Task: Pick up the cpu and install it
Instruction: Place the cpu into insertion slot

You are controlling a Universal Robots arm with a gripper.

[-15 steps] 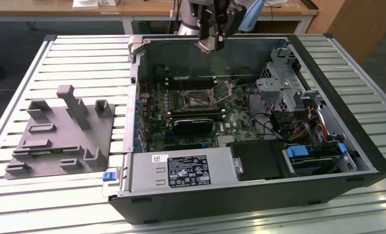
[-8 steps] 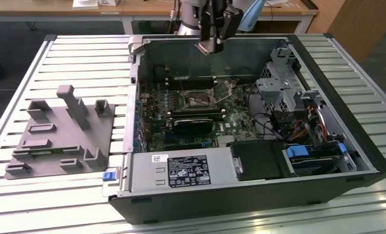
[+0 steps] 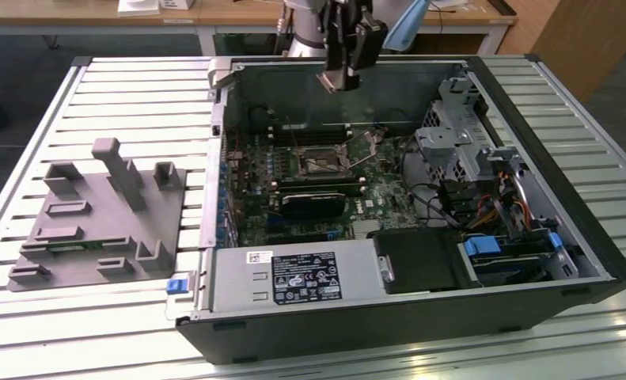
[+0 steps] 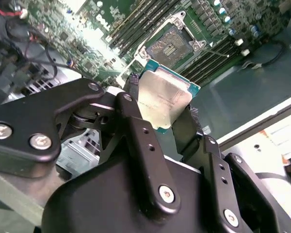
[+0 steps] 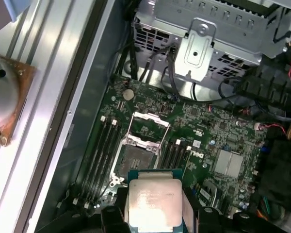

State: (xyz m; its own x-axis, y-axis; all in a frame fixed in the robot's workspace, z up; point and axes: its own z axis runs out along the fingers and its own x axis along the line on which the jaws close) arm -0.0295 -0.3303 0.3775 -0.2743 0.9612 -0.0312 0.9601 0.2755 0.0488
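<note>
Tool (image 4: 162, 116) closed on cpu (image 4: 165, 97) edges | we hang well above open socket (image 4: 173, 46) | we judge: keep cpu level, corners squared to socket.

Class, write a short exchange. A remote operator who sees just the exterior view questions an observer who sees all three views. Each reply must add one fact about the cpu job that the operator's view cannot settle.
Operator: In the exterior view the gripper hangs over the open computer case. Is it carrying anything?
Observer: Yes. In both wrist views its fingers clamp the cpu by two opposite edges, with the metal top showing.
Operator: Is the socket free to take it?
Observer: In the first wrist view the socket is empty and its contacts are uncovered.
</note>
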